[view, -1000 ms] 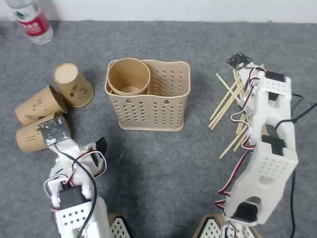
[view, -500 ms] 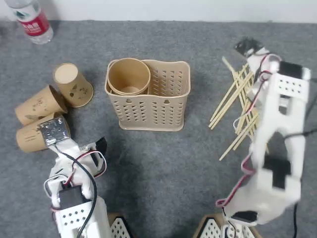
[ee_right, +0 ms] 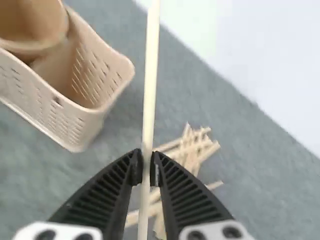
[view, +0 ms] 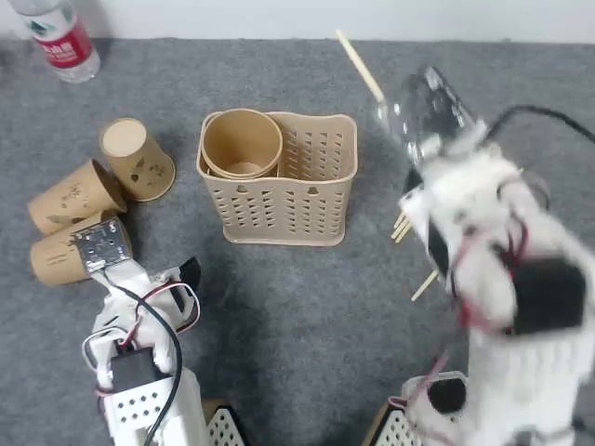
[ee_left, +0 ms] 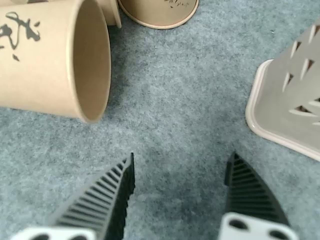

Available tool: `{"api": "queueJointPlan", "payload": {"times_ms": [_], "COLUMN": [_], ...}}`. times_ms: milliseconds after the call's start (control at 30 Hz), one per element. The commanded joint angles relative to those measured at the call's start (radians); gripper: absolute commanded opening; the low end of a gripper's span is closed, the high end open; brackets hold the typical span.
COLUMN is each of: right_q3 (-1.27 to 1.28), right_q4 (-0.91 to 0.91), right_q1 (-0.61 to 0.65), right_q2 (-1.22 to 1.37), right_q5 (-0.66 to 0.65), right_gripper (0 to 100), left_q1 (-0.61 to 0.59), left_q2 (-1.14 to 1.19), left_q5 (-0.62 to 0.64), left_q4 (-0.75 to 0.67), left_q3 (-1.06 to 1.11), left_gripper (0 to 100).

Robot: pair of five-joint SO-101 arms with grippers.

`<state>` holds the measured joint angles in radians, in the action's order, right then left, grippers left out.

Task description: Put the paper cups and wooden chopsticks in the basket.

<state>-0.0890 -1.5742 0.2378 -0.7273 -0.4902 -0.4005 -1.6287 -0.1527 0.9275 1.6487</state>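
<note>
**Right wrist view: single chopstick (ee_right: 149,75) clamped in the right pincer (ee_right: 145,167)**

The right pincer is closed narrowly on one wooden chopstick. The stick is gripped partway along its length, so that a long part is left standing out beyond the fingertips. It is held off the table (view: 307,307), and in the high view its free end is seen past the far right corner of the basket (view: 279,186).

The pile of chopsticks (ee_right: 192,145) is left lying on the grey table to the right of the basket, apart from it. The sticks are crossed loosely over one another.

Nested paper cups (view: 242,144) are stood upright, mouths up, in the left half of the basket. The right half is seen holding nothing.

Three more cups (view: 74,195) are set, two on their sides and one upside down, close together, on the table to the left of the basket.

The left pincer (ee_left: 180,180) is spread wide, and nothing is held between its fingers. It is kept low over the table, with the open mouth of the nearest cup (ee_left: 55,60) just beside it.

A plastic bottle (view: 60,37) is seen at the far left corner of the table.
</note>
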Motion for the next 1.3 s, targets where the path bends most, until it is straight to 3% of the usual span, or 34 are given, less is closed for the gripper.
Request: {"api": "queueJointPlan", "payload": {"times_ms": [0, 233, 567, 867, 1133, 1200, 1267], "right_q3": [0.133, 0.443, 0.783, 0.776, 0.749, 0.750, 0.749], "right_q4": [0.114, 0.644, 1.233, 1.506, 1.509, 1.471, 1.415], "right_q1": [0.033, 0.090, 0.262, 0.302, 0.300, 0.300, 0.302], "right_q2": [-0.117, -0.266, -0.259, 0.071, 0.148, 0.139, 0.116], "right_q5": [0.126, 0.373, 0.362, 0.318, 0.318, 0.318, 0.324], "right_gripper": [0.7, 0.7, 0.6, 0.6, 1.0, 5.8, 18.0], "left_q1": [0.008, 0.008, 0.009, 0.009, 0.009, 0.009, 0.009], "left_q2": [-0.011, -0.011, -0.011, -0.011, -0.011, -0.011, -0.011], "left_q5": [0.011, 0.011, 0.012, 0.014, 0.012, 0.012, 0.012], "left_q4": [0.003, 0.003, -0.005, -0.025, -0.021, -0.021, -0.021], "left_q3": [-0.004, 0.002, 0.004, 0.005, 0.005, 0.005, 0.005], "left_gripper": [28, 28, 28, 28, 28, 28, 28]}}
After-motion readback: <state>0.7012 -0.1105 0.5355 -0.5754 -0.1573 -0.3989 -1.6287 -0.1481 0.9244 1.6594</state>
